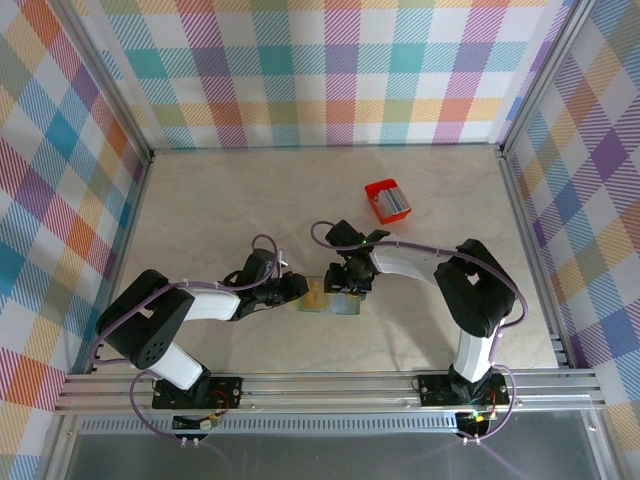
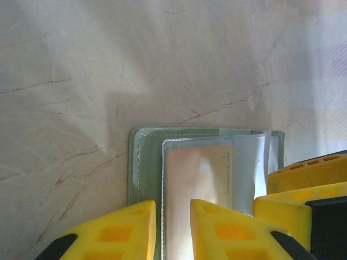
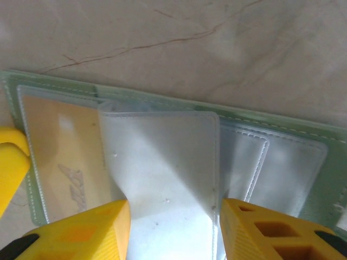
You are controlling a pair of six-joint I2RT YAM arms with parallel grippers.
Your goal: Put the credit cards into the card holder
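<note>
Down and to the left of the red box (image 1: 387,200), well apart from it, the card holder (image 1: 330,305) lies open and flat on the tabletop (image 1: 220,200), inner side up. Its long axis runs left-right across the top view, with one end pointing roughly toward the red box side and the other away from it.

The left pincer (image 2: 172,216) sits at the end farther from the red box. Its yellow fingers (image 2: 122,233) have a narrow gap, and the holder's stitched edge runs into it. The tips are in view, but I honestly can't tell if it's pinching or just resting there.

The right pincer (image 3: 173,222) works the end nearer the red box, about half open. It has the holder's clear plastic leaf (image 3: 162,162) lifted up between its fingers, and the leaf fills the gap side to side.

A gold-yellow card (image 3: 59,141) is tucked in the pocket on the far-from-box side. Its print is too blurry to read. The pockets under the leaf look pale grey, and I can't tell if anything's in them.

From above, both grippers cover parts of the holder, but you still see much of it, with the yellow card and the pale grey pockets. In the left wrist view the other pincer's finger blocks the holder's right corner.
</note>
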